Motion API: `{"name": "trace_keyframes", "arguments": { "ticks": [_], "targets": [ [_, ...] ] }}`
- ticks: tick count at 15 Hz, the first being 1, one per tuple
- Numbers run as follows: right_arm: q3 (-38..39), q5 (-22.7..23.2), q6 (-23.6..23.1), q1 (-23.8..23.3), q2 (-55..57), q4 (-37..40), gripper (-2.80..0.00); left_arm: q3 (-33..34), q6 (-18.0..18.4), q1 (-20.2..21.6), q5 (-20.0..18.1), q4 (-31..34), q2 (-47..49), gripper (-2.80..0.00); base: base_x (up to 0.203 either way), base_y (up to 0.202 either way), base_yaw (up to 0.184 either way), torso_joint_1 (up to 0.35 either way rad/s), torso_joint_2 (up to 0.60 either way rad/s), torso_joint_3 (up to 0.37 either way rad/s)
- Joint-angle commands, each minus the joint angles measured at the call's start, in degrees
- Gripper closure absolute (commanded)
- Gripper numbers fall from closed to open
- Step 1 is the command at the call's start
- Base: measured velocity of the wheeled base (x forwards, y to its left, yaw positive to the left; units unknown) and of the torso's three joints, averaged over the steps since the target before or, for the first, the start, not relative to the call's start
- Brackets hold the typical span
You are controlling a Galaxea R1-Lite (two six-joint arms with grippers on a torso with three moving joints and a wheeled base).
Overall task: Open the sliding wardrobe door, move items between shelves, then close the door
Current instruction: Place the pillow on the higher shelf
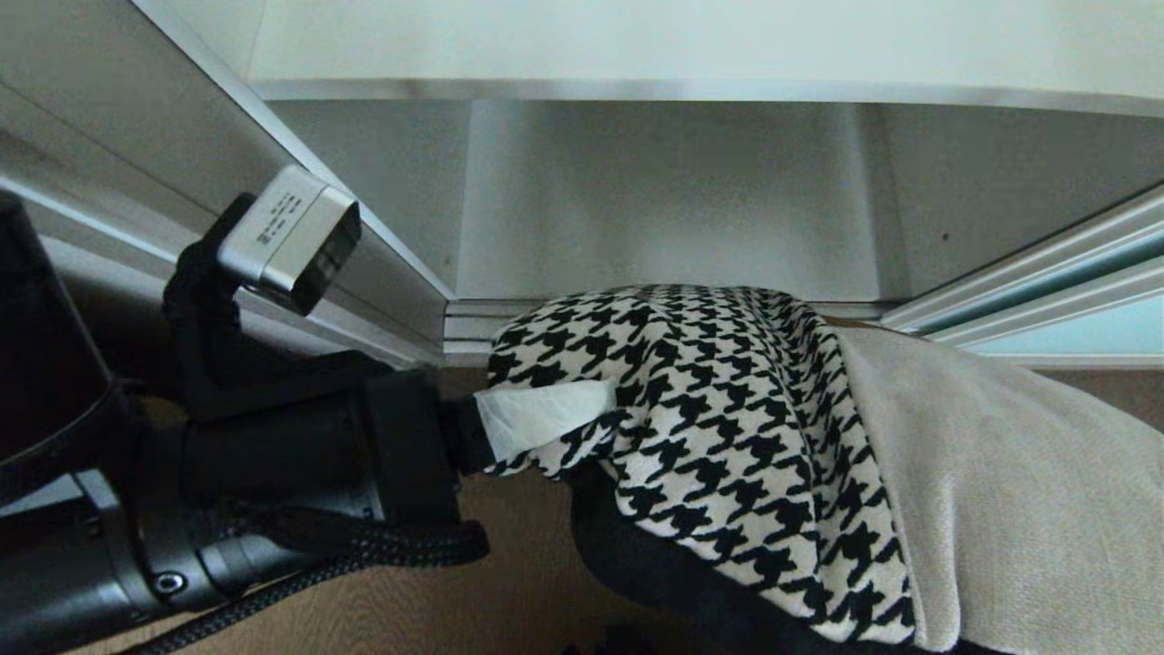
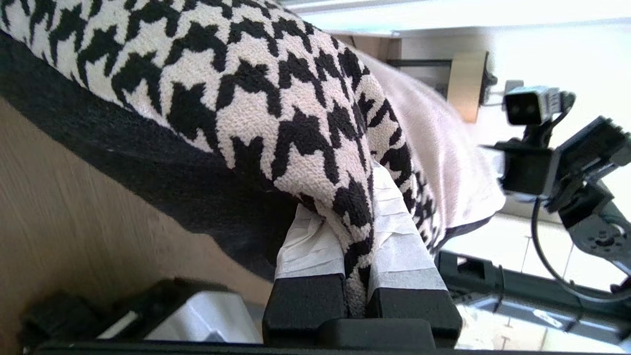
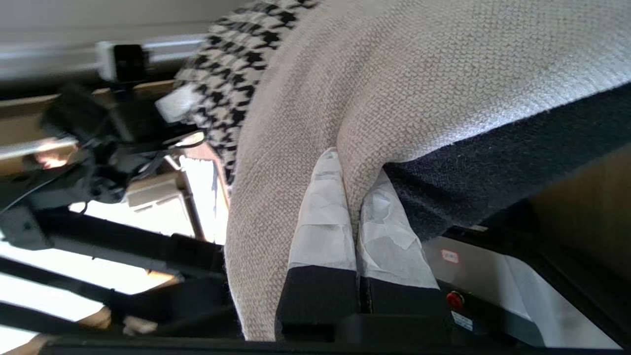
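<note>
White wardrobe shelves (image 1: 664, 200) lie beyond both claws, where the left claw (image 2: 357, 231) pinches the patchwork cushion's (image 1: 727, 418) houndstooth corner and the right claw (image 3: 356, 217) pinches its beige edge, holding it between them.

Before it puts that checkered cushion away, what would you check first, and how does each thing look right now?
1. Left hand pinching the cushion edge: ok, houndstooth fabric is clamped between its taped fingers.
2. Right hand pinching the beige side: ok.
3. Cushion off the floor: ok, it hangs between both hands.
4. Sliding wardrobe door out of the way: ok, the opening ahead is uncovered.
5. White shelf ahead free: ok on the part showing.
6. Grip firm enough: cannot tell.
</note>
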Motion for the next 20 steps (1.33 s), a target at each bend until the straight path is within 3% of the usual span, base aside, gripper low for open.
{"name": "trace_keyframes", "arguments": {
  "ticks": [1,6,9,14,20],
  "targets": [
    [0.0,0.8,0.2,0.1,-2.7,0.1,0.0,1.4,-0.3,-0.2,-0.2,-0.3,-1.6,0.0,0.0,0.0,0.0,0.0,0.0,0.0],
    [0.0,1.1,0.8,0.1,-2.4,0.0,0.0,1.7,-0.2,-0.3,-0.2,-0.4,-1.8,0.0,0.0,0.0,0.0,0.0,0.0,0.0],
    [0.3,1.8,5.2,0.2,-1.3,-0.8,0.0,2.4,-0.2,-0.3,-0.1,-0.6,-2.5,0.0,0.0,0.0,0.0,0.0,0.0,0.0],
    [0.4,2.2,5.3,0.1,-1.1,-0.7,0.0,2.9,-0.2,-0.3,-0.5,-0.5,-3.3,0.0,-0.105,0.0,-0.001,0.001,0.0,0.003],
    [0.9,3.4,5.3,0.2,-1.0,-0.7,0.0,3.4,-0.1,-0.2,0.2,-0.8,-2.5,0.0,0.0,0.0,0.0,0.0,0.0,0.0]
  ]
}}
